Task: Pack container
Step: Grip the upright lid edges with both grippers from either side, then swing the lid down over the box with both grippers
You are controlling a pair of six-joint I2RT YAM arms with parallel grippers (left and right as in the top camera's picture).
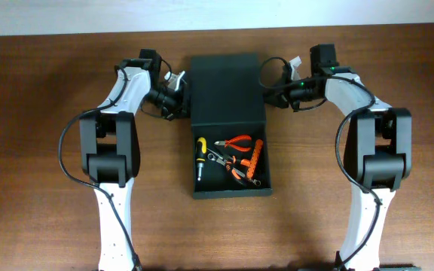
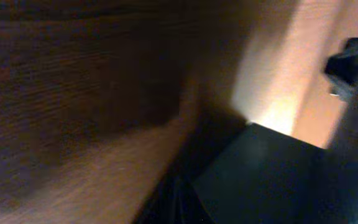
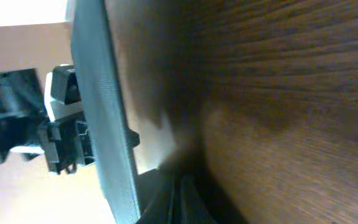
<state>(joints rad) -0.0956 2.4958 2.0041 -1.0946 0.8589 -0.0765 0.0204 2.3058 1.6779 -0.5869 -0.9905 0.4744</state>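
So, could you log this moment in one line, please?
container: lid open, tools inside | left gripper: shut, beside lid | right gripper: shut, beside lid

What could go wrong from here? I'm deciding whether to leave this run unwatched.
The lid of the container is open between the shut left gripper and right gripper. Neither visibly grips it, so a push could slip off and the lid drop back. The orange-handled pliers lie piled over other tools and might hold the lid up. The container sits loose on the table, so an uneven push could slide it.
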